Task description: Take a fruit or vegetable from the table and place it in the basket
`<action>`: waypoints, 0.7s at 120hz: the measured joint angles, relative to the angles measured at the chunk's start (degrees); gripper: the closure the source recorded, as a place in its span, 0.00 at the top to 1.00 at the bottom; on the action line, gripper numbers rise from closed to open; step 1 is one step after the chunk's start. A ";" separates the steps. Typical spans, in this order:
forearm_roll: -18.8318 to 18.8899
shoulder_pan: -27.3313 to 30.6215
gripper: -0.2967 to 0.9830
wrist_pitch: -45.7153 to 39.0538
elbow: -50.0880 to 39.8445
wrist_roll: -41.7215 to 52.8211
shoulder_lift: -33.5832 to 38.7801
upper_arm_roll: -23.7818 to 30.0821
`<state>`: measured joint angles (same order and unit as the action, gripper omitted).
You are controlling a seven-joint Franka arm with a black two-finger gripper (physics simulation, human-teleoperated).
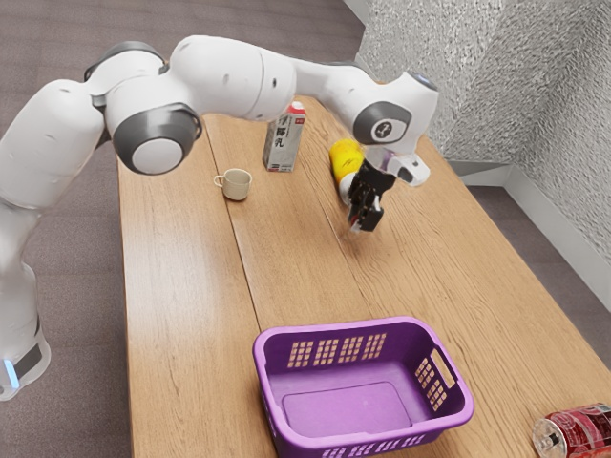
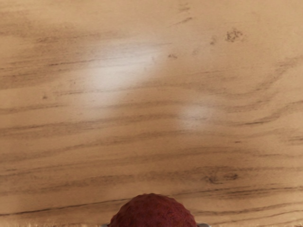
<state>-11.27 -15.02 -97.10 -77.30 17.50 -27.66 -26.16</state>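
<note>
My gripper is over the far half of the table, beyond the basket, with a bit of red between its fingertips. In the wrist view a dark red, bumpy round fruit, like a lychee, sits at the lower edge. Grey fingertip edges touch it from two sides, so the gripper is shut on it. The purple basket stands on the near part of the table, and its visible floor holds nothing.
A yellow bottle lies close behind the gripper. Toward the exterior view's left are a carton and a beige cup. A red can lies at the near right corner of the wooden table.
</note>
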 joint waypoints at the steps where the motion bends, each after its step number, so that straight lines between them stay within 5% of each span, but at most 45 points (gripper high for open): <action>1: 0.05 -0.02 0.35 0.12 0.20 0.00 0.22 0.00; 30: 1.32 -7.38 0.35 3.98 1.25 -0.55 8.50 1.71; 84: 5.09 -9.04 0.35 5.91 -7.84 -7.41 17.52 29.52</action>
<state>-6.18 -24.06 -91.19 -85.14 10.09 -10.14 3.36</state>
